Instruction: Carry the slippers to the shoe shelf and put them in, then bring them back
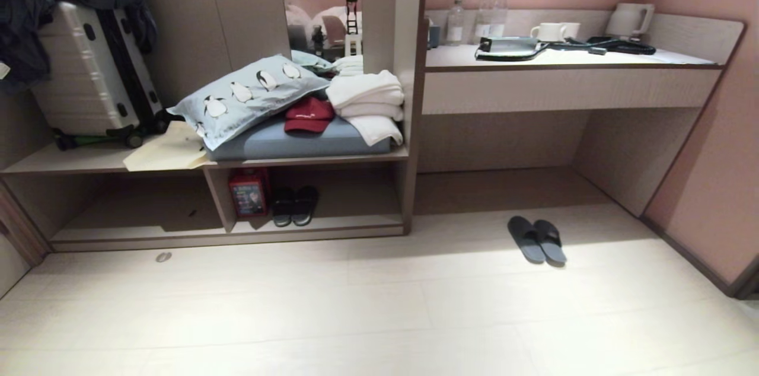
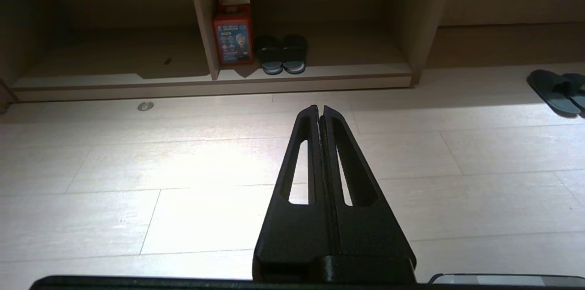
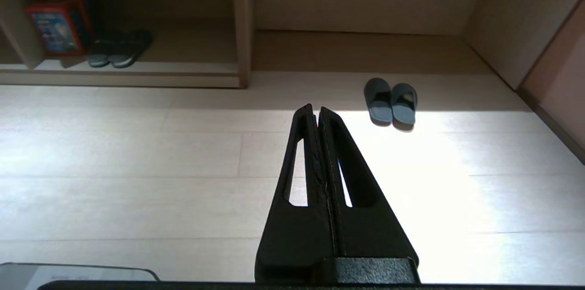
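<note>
Lying side by side on the pale floor (image 1: pixel 379 305), the slippers (image 1: pixel 536 239) sit in front of the recess under the worktop (image 1: pixel 569 59), their soles partly in a bright patch of light and well apart from the shoe shelf (image 1: pixel 308 228) to their left. Only the head view takes in the upper part of the scene: a suitcase (image 1: pixel 95 73), a penguin-print pillow (image 1: pixel 249 94), a red cap (image 1: pixel 308 115) and folded white towels (image 1: pixel 367 103) on the ledge above the shelf, and bottles (image 1: pixel 477 20), mugs (image 1: pixel 554 31) and a kettle (image 1: pixel 630 19) on the worktop. Neither arm appears in that view.

The left wrist view alone shows the left claw (image 2: pixel 320 108), its fingers pressed together and holding nothing, hanging over bare floor and pointed toward the shelf. There the right-hand compartment holds a red box (image 2: pixel 233 36) against the divider and, just beside it, a dark pair with pale-edged soles (image 2: pixel 281 54); the task's slippers lie at that picture's far edge. A small round disc (image 2: pixel 145 106) lies on the floor in front of the shelf's base.

The right wrist view alone shows the right claw (image 3: pixel 316 107), likewise closed tight and empty, above the floor, with the slippers near its tip but clearly apart from it.
</note>
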`<state>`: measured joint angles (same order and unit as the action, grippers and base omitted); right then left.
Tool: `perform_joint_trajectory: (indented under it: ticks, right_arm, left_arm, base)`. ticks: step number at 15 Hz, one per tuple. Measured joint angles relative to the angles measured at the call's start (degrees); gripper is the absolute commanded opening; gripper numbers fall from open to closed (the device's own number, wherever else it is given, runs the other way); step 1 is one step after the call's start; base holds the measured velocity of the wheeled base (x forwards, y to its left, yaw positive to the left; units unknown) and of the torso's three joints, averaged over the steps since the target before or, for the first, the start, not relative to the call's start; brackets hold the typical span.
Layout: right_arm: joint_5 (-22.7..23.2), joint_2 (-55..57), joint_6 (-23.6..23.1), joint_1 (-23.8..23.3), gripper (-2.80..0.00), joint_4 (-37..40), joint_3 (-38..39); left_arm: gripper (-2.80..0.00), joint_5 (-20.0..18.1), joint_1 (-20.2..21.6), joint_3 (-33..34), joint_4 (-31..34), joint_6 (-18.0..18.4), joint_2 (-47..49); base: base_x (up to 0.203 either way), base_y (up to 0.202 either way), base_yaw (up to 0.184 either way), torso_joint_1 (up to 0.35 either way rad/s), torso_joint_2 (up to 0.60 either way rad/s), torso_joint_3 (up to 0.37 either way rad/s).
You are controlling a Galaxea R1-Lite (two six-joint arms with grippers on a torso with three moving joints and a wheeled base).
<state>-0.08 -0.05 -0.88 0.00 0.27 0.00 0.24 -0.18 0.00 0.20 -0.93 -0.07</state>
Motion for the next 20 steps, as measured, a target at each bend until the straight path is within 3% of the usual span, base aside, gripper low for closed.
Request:
perform_joint_trajectory:
  ticks: [20]
  right_arm:
    - [0.0,0.0,0.0,0.0,-2.8,0.0,0.0]
  left_arm:
    - [-2.8,0.0,0.0,0.0,0.0,0.0,0.0]
  base:
    - [-0.196,0.0,0.001,0.002,0.0,0.004]
